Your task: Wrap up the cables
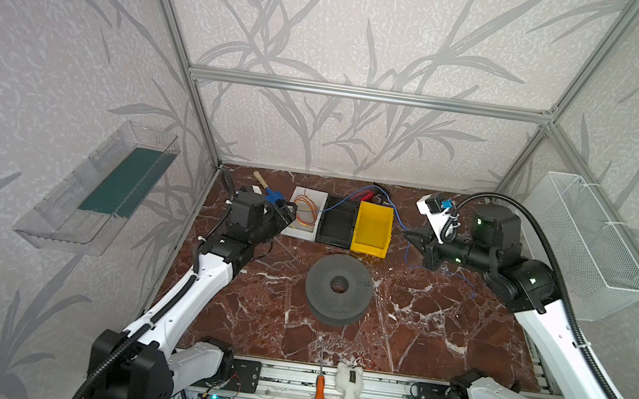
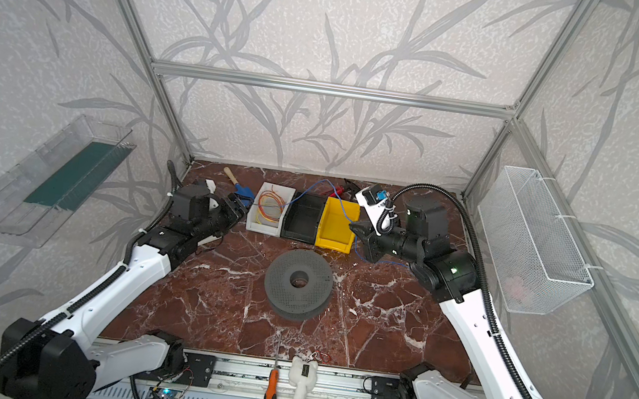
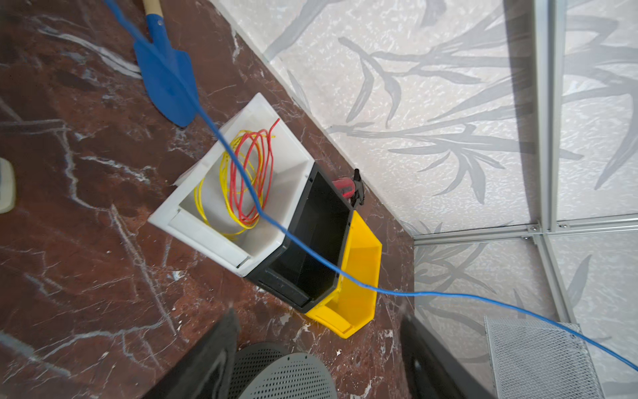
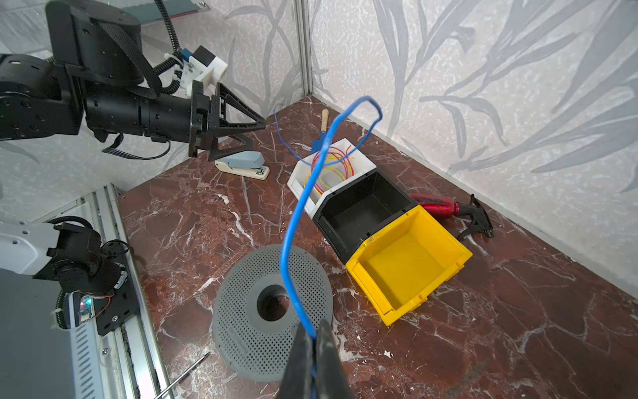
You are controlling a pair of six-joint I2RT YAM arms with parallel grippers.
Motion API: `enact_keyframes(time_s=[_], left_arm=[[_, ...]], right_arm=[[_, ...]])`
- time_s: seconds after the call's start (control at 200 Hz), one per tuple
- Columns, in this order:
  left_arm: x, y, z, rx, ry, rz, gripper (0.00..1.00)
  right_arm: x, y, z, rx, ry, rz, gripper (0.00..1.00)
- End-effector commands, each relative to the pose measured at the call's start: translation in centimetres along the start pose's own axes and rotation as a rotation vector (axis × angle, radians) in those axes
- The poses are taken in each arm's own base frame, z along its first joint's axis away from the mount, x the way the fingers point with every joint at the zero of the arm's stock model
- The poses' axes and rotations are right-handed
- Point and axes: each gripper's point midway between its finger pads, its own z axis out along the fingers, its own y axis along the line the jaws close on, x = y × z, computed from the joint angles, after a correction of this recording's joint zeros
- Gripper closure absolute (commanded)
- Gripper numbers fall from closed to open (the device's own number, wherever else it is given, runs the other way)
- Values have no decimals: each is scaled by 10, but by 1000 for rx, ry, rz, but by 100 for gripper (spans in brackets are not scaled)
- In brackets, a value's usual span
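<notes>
Right gripper (image 4: pixel 315 340): clamped on thin bright-blue wire (image 4: pixel 293 221).
Left gripper (image 3: pixel 321 316): jaws apart, empty.
Risk: slack may snag plastic bins (image 1: pixel 333 239), twelve o'clock of grey perforated spool (image 1: pixel 338 289).

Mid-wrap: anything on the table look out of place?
The blue cable is uncoiled: from the shut right gripper it arcs above the white bin, black bin and yellow bin. A red spray bottle lies on its side behind them.
</notes>
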Motion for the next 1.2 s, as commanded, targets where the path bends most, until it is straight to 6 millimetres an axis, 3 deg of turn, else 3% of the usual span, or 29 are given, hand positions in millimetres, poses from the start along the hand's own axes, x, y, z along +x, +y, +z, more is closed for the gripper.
enact_keyframes(time_s=[0.0,0.175,0.345,0.595,1.05,1.194], left_arm=[[-2,-11,1,46,9,-24,25],[8,5,4,23,27,-63,25],[-4,9,7,2,-36,-1,22],[-6,18,35,17,-36,-43,24],[-15,22,47,26,-60,-69,29],[-20,20,50,28,-72,-67,41]], right_arm=[[-4,5,-5,-16,-16,19,100],[-4,7,-6,-25,-31,25,100],[-11,18,-13,-75,-55,13,100],[-16,33,-31,-120,-78,8,100],[-17,40,-44,-124,-109,2,100],[-16,43,-46,-133,-110,-11,100]])
